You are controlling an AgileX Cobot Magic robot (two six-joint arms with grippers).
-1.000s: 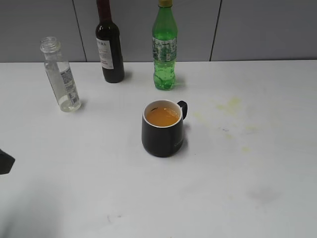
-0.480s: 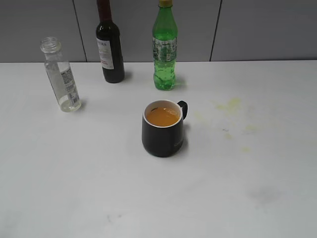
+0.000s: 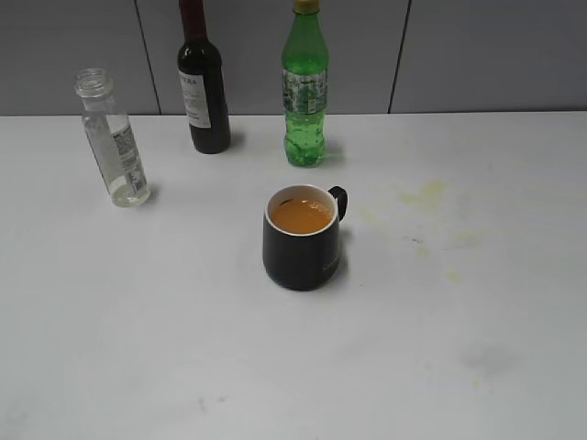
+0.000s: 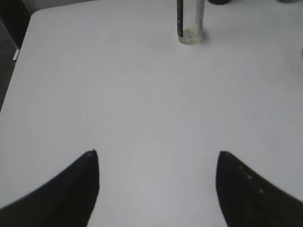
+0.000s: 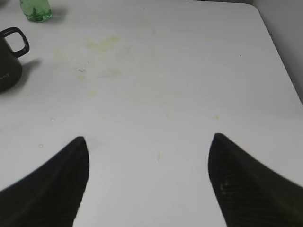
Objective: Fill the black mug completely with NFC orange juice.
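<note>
The black mug (image 3: 303, 252) stands upright mid-table, holding cloudy orange juice (image 3: 300, 215) to a little below its white rim. Its handle and side show at the left edge of the right wrist view (image 5: 9, 56). The clear capless bottle (image 3: 112, 142) stands upright at the back left, nearly empty; its base shows in the left wrist view (image 4: 190, 21). My left gripper (image 4: 157, 156) is open and empty over bare table, well short of the bottle. My right gripper (image 5: 149, 139) is open and empty over the table's right part. Neither gripper shows in the exterior view.
A dark wine bottle (image 3: 203, 82) and a green soda bottle (image 3: 304, 92) stand at the back, behind the mug. Yellowish stains (image 3: 424, 194) mark the white table (image 3: 459, 367) right of the mug. The table's left edge (image 4: 19, 71) and right edge (image 5: 279, 56) show in the wrist views.
A dark gripper tip at the left edge of the exterior view one second ago has withdrawn out of view. The mug and the bottles have not moved.
</note>
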